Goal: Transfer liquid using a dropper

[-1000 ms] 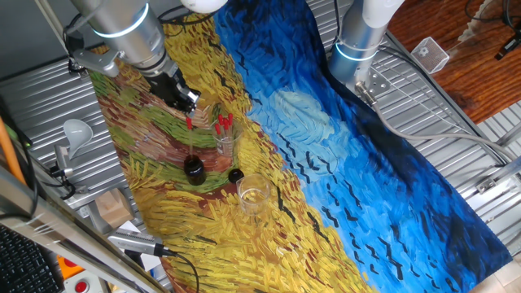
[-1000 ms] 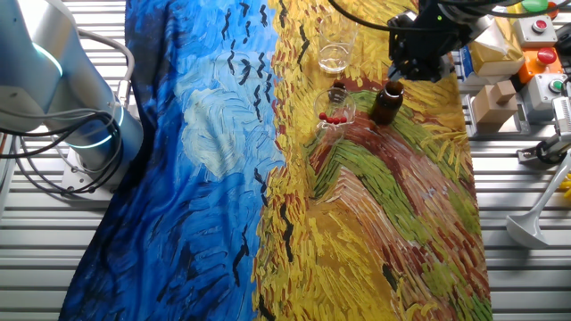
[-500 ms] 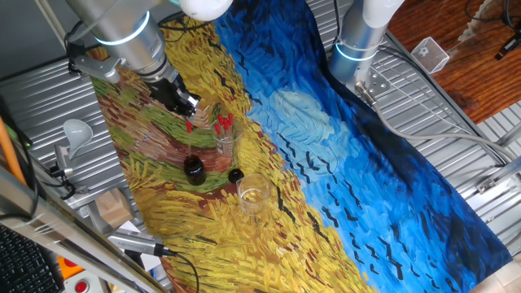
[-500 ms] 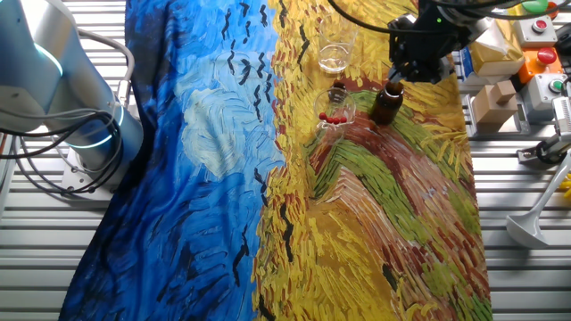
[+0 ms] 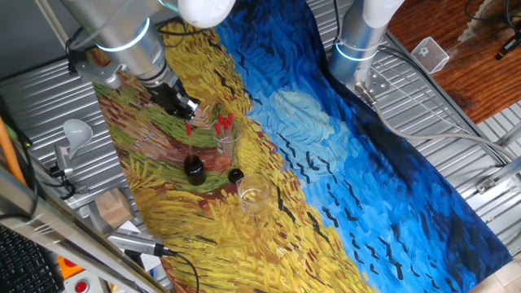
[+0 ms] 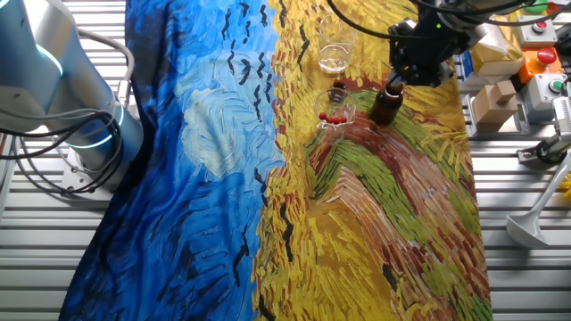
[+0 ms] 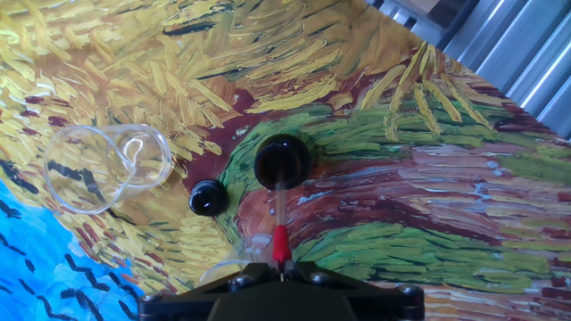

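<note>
One painted cloth [image 5: 342, 155] covers the surface, and above its yellow part the tool [image 5: 184, 106] is clenched on the dropper [image 7: 280, 218] by its red bulb. The hand view shows the clear stem hanging straight down into the open mouth of the dark bottle [image 7: 283, 161], with the small black cap [image 7: 208, 197] just beside it. That view shows the tool's fingers at its bottom edge. Only the fixed views show the glass of spare droppers [image 5: 224, 133].
</note>
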